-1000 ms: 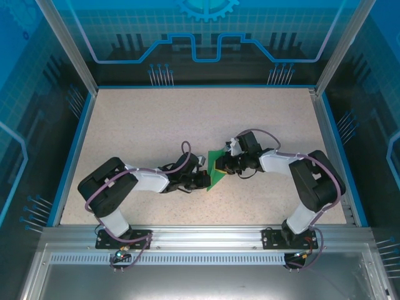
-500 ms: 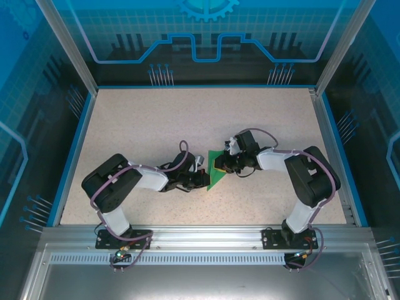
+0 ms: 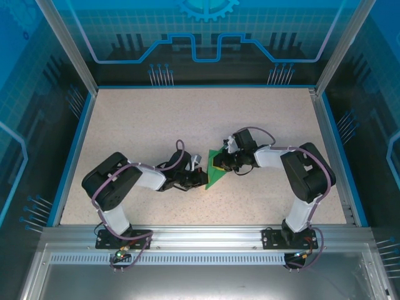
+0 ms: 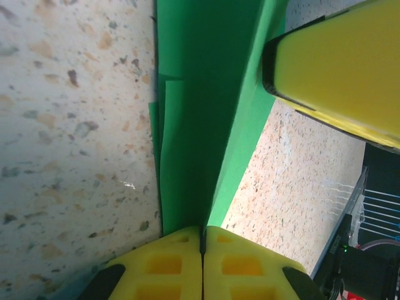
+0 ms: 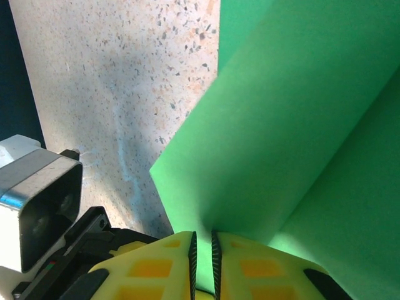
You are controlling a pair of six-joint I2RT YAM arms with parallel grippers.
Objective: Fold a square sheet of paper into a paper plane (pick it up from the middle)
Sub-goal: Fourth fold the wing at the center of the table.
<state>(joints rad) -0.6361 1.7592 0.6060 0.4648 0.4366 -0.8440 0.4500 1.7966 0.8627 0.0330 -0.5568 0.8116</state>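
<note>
The left gripper (image 3: 200,179) is clamped on the 8 o'clock edge of the folded green sheet of paper (image 3: 213,177); the sheet sits near the centre of the table (image 3: 156,125). The right gripper (image 3: 219,165) rests part open against a fold at its 2 o'clock edge.

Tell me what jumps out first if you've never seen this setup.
The folded bright green paper stands out at the middle of the speckled table. The left gripper and right gripper meet there, only the left one pinching it between yellow pads.
</note>
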